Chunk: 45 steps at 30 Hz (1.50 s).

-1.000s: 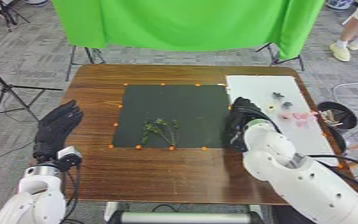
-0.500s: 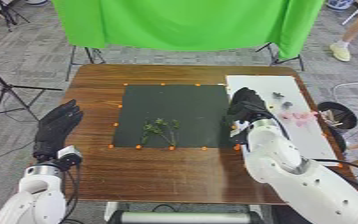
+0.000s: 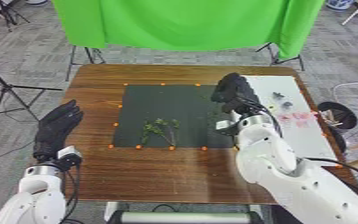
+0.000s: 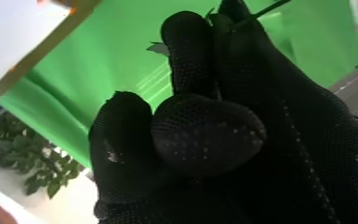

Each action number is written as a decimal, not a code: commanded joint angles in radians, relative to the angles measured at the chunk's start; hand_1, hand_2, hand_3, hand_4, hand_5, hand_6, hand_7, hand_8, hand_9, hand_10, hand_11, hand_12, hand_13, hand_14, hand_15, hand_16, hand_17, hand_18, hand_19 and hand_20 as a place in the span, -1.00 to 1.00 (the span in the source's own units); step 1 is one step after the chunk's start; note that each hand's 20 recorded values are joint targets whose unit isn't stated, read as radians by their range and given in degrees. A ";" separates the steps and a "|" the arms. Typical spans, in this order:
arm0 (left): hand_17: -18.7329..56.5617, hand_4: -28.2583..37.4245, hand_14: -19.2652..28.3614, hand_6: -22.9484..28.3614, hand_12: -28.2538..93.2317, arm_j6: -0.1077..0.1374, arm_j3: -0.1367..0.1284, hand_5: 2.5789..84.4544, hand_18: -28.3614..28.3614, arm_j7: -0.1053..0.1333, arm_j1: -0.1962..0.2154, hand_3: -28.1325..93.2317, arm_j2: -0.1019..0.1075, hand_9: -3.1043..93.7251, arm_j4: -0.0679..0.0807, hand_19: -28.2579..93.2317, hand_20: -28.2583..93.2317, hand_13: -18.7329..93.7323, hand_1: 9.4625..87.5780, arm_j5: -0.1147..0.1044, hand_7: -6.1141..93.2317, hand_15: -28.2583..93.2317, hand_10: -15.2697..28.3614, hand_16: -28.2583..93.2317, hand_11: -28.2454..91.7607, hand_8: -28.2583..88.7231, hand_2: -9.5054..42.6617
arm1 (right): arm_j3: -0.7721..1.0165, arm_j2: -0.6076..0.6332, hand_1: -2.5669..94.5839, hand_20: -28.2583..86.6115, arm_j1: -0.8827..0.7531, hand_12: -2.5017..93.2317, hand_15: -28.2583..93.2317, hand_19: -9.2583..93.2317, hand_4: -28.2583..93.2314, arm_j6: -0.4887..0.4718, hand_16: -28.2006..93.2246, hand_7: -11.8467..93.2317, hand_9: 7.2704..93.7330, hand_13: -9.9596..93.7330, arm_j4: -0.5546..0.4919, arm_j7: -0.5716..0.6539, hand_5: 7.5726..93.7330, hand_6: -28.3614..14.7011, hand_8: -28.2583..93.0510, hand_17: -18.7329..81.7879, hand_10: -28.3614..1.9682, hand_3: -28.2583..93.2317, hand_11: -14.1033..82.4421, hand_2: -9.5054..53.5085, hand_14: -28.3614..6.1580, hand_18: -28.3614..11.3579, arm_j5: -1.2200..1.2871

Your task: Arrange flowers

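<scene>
L hand (image 3: 58, 125) – fingers straight, fwd | R hand (image 3: 235, 91) – fwd, thumb bent vs. fingers

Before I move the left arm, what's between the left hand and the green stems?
Head view, left hand to green stems: brown tabletop, orange markers along the dark mat's left edge, then a strip of mat.
</scene>
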 commanded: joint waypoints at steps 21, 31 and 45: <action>-0.09 -0.57 0.39 -0.11 -0.37 -0.020 0.014 0.14 0.38 -0.016 -0.005 0.64 -0.001 -0.07 0.010 -0.36 -0.08 -0.02 -0.19 0.001 -0.48 -0.18 0.25 -0.57 -0.19 -0.68 -0.82 | -0.082 -0.034 0.38 0.26 -0.033 -0.32 0.45 0.78 -0.57 -0.081 -0.23 0.08 1.00 1.00 0.049 0.023 0.56 0.08 -0.48 0.93 -0.05 0.46 -0.44 -1.00 0.65 0.23 -0.057; -0.09 -0.57 0.38 -0.11 -0.37 -0.025 0.019 0.14 0.38 -0.020 -0.007 0.64 0.004 -0.07 0.011 -0.36 -0.08 -0.02 -0.19 0.004 -0.48 -0.18 0.25 -0.57 -0.19 -0.68 -0.82 | -0.093 -0.014 0.37 0.27 -0.019 -0.31 0.46 0.79 -0.58 -0.098 -0.23 0.08 1.00 1.00 0.055 0.018 0.55 0.10 -0.48 0.92 -0.02 0.46 -0.45 -1.00 0.65 0.22 -0.071; -0.11 -0.57 0.39 -0.11 -0.37 -0.028 0.020 0.14 0.39 -0.015 -0.013 0.65 0.001 -0.08 0.012 -0.35 -0.09 -0.02 -0.21 0.000 -0.49 -0.18 0.25 -0.57 -0.19 -0.68 -0.83 | -0.100 0.005 0.38 0.26 -0.019 -0.23 0.41 0.80 -0.64 -0.134 -0.20 0.14 1.00 1.00 0.054 0.019 0.44 0.17 -0.47 0.88 0.05 0.44 -0.54 -1.00 0.63 0.20 -0.078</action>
